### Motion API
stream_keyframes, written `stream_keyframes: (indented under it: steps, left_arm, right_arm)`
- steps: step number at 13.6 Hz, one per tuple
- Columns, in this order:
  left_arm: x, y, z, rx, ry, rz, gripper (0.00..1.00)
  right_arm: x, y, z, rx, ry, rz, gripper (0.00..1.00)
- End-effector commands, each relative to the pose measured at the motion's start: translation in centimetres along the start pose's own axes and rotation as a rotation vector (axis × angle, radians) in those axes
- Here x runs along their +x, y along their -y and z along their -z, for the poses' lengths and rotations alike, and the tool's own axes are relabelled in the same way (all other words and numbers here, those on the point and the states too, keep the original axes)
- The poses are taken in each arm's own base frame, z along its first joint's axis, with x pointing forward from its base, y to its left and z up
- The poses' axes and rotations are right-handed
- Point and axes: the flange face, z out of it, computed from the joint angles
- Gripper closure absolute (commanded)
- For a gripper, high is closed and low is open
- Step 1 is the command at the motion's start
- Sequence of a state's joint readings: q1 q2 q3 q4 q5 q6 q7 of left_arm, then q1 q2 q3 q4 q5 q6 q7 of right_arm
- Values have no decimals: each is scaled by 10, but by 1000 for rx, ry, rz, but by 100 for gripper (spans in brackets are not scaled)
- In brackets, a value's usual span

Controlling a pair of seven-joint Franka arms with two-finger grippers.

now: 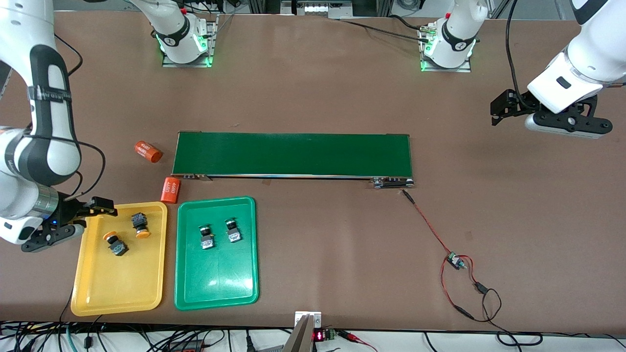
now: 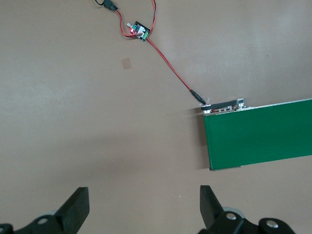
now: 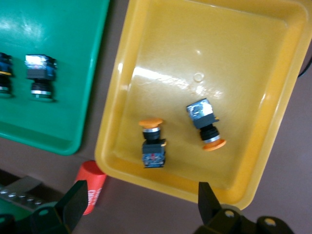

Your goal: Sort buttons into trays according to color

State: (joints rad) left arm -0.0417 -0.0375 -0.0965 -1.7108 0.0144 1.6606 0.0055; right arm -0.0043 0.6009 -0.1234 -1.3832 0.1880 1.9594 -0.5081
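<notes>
You have 2 orange-capped buttons (image 1: 125, 233) in the yellow tray (image 1: 120, 293), 2 green-capped buttons (image 1: 220, 233) in the green tray (image 1: 216, 288), and 2 orange cylinders (image 1: 159, 171) printed "4680". The right pincer (image 1: 80, 217), by the yellow tray, and the left pincer (image 1: 508, 110), over bare surface (image 1: 513, 220), gape wide.

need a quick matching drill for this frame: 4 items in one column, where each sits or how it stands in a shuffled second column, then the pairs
Column A
1. orange-capped buttons
2. green-capped buttons
3. left pincer
4. right pincer

Column B
a. open over bare table, off the belt's end toward the left arm's side
b. lying in the green tray
c. open over the edge of the yellow tray that lies farther from the front camera
d. lying in the yellow tray

Pairs: 1-d, 2-b, 3-a, 4-c
</notes>
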Motion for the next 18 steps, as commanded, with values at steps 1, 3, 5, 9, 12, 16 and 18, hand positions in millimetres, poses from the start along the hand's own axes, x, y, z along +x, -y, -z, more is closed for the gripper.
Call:
stream_keyframes:
  steps: [1, 3, 5, 9, 12, 16, 18]
  left_arm:
    - [0, -1, 7, 1, 4, 10, 0]
    - [0, -1, 7, 1, 4, 10, 0]
    - [0, -1, 7, 1, 4, 10, 0]
    - [-1, -1, 8, 1, 3, 10, 0]
    - [-1, -1, 8, 1, 3, 10, 0]
    - [0, -1, 7, 1, 4, 10, 0]
    - [-1, 0, 8, 1, 3, 13, 0]
  right_arm:
    - [0, 48, 32, 24, 40, -62, 0]
    - [-8, 74, 62, 11, 98, -113, 0]
    - [-25, 85, 99, -14, 135, -165, 0]
    - [-70, 96, 164, -53, 226, -320, 0]
    - [-90, 100, 202, -109, 229, -315, 0]
    - [-97, 103, 232, -124, 168, -358, 0]
    - [-102, 107, 236, -121, 159, -374, 0]
